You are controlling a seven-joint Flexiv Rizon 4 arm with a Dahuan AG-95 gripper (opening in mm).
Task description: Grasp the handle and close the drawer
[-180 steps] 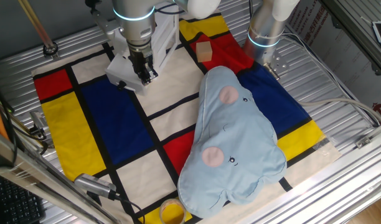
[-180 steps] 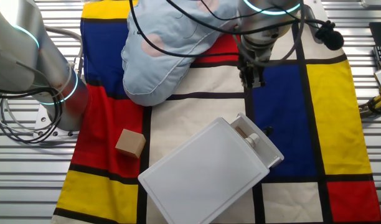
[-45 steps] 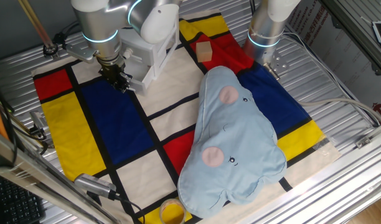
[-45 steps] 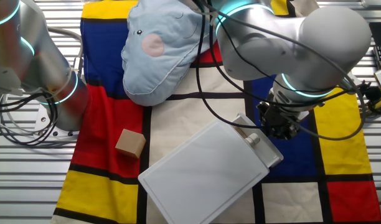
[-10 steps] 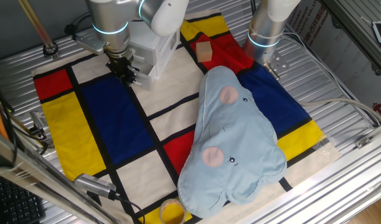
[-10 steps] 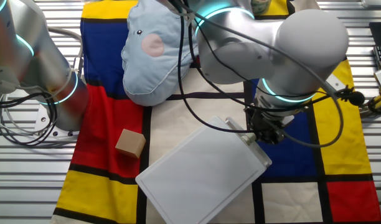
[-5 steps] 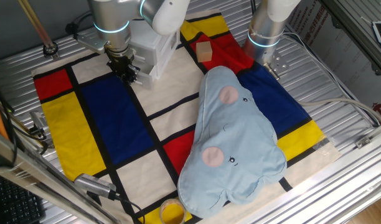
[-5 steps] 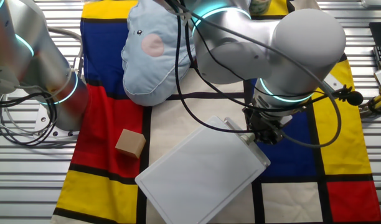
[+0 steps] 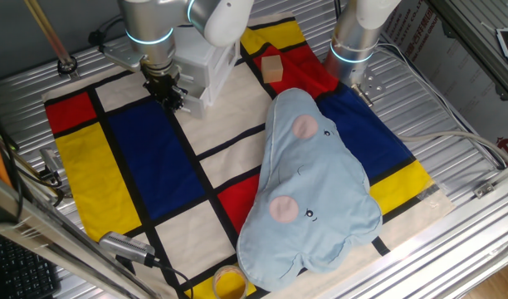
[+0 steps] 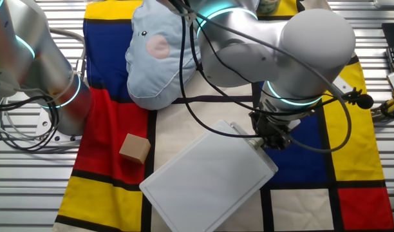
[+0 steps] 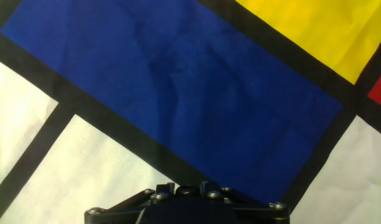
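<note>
The white box-shaped cabinet (image 10: 203, 187) lies on the coloured checked cloth; it also shows at the back in one fixed view (image 9: 206, 60). Its drawer (image 10: 270, 162) is still partly open, front panel standing out from the cabinet body. My gripper (image 10: 264, 140) points down right at the middle of that panel, where the handle is; the fingers look closed on the handle, which they mostly hide. In one fixed view the gripper (image 9: 168, 94) is at the cabinet's left front. The hand view shows the gripper's dark base (image 11: 187, 205) over blue cloth, fingertips at the bottom edge.
A tan wooden cube (image 10: 134, 148) sits left of the cabinet on red cloth (image 9: 273, 68). A big light-blue plush cushion (image 9: 312, 183) covers the cloth's middle right. A second arm's base (image 9: 354, 41) stands at the back. A yellow roll (image 9: 229, 285) lies at the front edge.
Since 4.5 s ago the drawer has slid partly into the cabinet with the gripper on it. Over the last second nothing visibly moves.
</note>
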